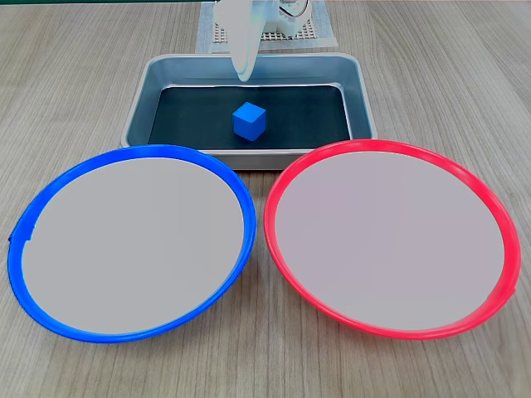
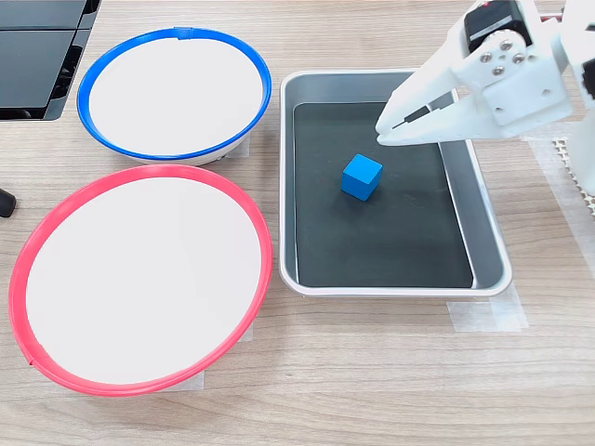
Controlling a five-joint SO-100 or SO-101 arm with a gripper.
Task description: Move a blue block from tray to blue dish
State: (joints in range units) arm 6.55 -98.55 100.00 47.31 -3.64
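Looking across both exterior views, we saw the blue block (image 1: pixel 249 121) (image 2: pixel 362 177) sitting on the dark bottom of the tray (image 1: pixel 365 116) (image 2: pixel 286 186), roughly in the middle and clear of every rim, with one corner turned toward the camera in the first exterior view. The white end effector (image 1: pixel 243 73) (image 2: pixel 384 133) hung over the tray's far part in the first exterior view, its tip pointing downward; in the second exterior view it reached in from the second exterior view's right, up and to the right of the block, not touching it. Its two fingers lay almost together, with only a thin dark slit between them near the tip, and we found nothing held there. The blue dish (image 1: pixel 50 192) (image 2: pixel 88 79) lay on the wooden tabletop (image 1: pixel 66 91) (image 2: pixel 372 372) just in front of the tray at the first exterior view's left, and its pale centre carried nothing. The red-rimmed plate (image 1: pixel 498 215) (image 2: pixel 28 251) lay beside it at the first exterior view's right, their rims nearly touching, and it too held nothing. In the second exterior view we noted clear tape (image 2: pixel 483 311) along the tray's lower right corner and a dark object (image 2: pixel 37 56) at the upper left edge, which we could not identify.
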